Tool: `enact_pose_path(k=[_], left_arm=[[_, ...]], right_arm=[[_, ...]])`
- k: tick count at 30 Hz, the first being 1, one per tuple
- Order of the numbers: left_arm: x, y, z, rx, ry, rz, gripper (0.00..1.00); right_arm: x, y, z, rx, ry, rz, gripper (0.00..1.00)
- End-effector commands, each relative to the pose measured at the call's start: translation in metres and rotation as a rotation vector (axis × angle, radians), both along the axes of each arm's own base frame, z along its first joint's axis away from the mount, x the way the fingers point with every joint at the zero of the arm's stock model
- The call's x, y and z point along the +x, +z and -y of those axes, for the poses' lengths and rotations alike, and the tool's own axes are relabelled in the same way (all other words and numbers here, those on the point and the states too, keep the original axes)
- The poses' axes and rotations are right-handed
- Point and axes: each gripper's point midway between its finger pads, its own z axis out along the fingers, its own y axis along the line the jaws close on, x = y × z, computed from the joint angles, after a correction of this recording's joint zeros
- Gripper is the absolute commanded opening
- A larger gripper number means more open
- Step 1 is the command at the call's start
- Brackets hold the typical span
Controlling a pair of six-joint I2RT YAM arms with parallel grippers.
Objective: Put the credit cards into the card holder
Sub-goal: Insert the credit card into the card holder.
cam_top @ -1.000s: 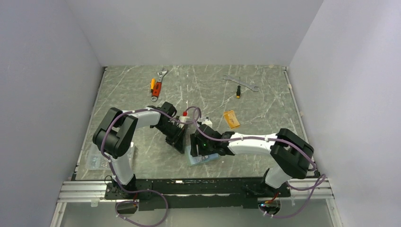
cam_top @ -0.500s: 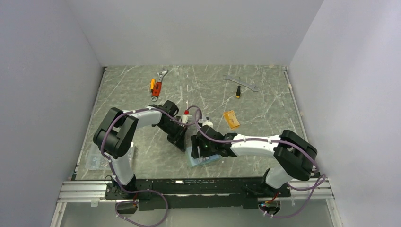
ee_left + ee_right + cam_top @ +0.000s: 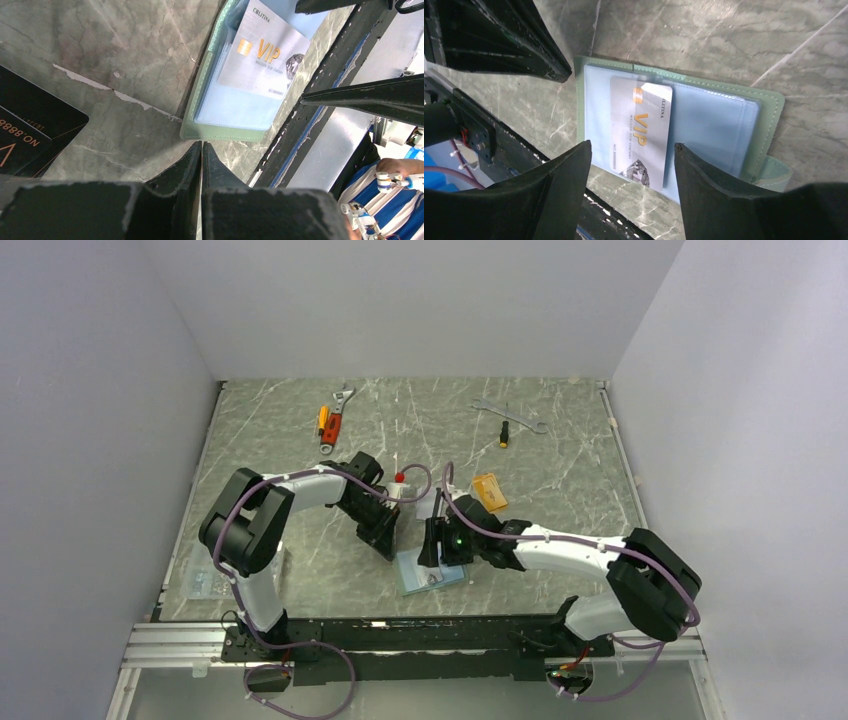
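Observation:
The card holder (image 3: pixel 430 573) lies open on the table, sage green outside and pale blue inside (image 3: pixel 714 115). A silver VIP card (image 3: pixel 641 130) sits partly in its clear pocket, one end sticking out towards the holder's near edge. My right gripper (image 3: pixel 631 147) hovers open right above that card, holding nothing. My left gripper (image 3: pixel 201 143) is shut and empty, its tips just off the holder's green edge (image 3: pixel 225 134). A black card (image 3: pixel 30 130) lies on the table beside it. An orange-gold card (image 3: pixel 489 490) lies farther right.
An orange-handled wrench (image 3: pixel 333 420) lies at the back left. A silver wrench (image 3: pixel 510 415) and a small screwdriver (image 3: pixel 505 432) lie at the back right. A clear plastic piece (image 3: pixel 200 580) sits near the left front edge. The two grippers are close together over the holder.
My right arm has drawn back to the right, uncovering more of the card holder, and its jaws narrowed slightly. The left gripper stayed shut and barely moved.

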Motion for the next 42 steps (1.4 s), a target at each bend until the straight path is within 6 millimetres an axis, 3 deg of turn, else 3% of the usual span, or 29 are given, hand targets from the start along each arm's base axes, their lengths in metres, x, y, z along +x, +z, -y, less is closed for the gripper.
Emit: enact_pose_path(k=[1,6,16,22,25,31,42], left_arm=[[0.001,0.003,0.001,-0.016,-0.023,0.030,0.10],[0.000,0.002,0.002,-0.021,-0.020,0.022,0.10],[-0.001,0.002,0.005,-0.035,-0.020,0.011,0.10],[-0.004,0.003,0.004,-0.034,-0.025,0.016,0.09],[-0.005,0.004,0.003,-0.036,-0.025,0.018,0.09],[-0.003,0.007,0.006,-0.049,-0.021,0.018,0.09],[-0.003,0.004,0.009,-0.054,-0.020,0.003,0.09]], right_arm=[[-0.005,0.005,-0.010,0.051,0.038,0.003,0.60],[-0.013,-0.001,-0.019,0.048,0.077,-0.014,0.56],[-0.018,0.006,-0.042,0.039,0.163,-0.001,0.56],[-0.007,0.023,-0.023,0.025,0.103,0.046,0.56],[-0.007,0.016,-0.014,0.004,0.088,0.032,0.56],[-0.011,0.001,-0.016,0.000,0.100,-0.003,0.56],[-0.016,-0.001,-0.033,0.023,0.154,-0.020,0.56]])
